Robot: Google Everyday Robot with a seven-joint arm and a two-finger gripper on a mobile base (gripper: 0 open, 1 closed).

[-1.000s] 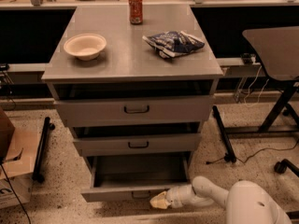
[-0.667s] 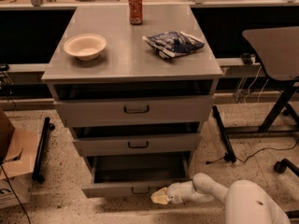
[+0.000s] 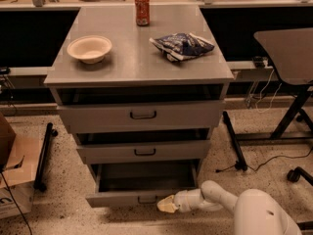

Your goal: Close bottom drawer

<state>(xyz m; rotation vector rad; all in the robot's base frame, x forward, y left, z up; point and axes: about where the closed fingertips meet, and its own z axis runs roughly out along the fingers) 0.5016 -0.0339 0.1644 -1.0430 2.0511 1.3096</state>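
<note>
The bottom drawer (image 3: 142,182) of the grey cabinet stands pulled out, its shallow grey tray showing and its small dark loop handle (image 3: 146,199) on the narrow front. My gripper (image 3: 167,205) is low at the right end of that drawer front, its pale tip touching or very near the front, just right of the handle. My white arm (image 3: 230,204) reaches in from the lower right. The mid-sized drawer (image 3: 144,152) and the widest top drawer (image 3: 142,115) above are each slightly open.
On the cabinet top (image 3: 137,67) are a white bowl (image 3: 89,48), a red can (image 3: 142,9) and a blue snack bag (image 3: 182,45). A cardboard box (image 3: 12,180) stands at the left. A desk with black legs (image 3: 288,116) and cables stands at the right.
The bottom drawer has slid inward a little, showing less tray than a second ago. My gripper has moved with its front toward the cabinet.
</note>
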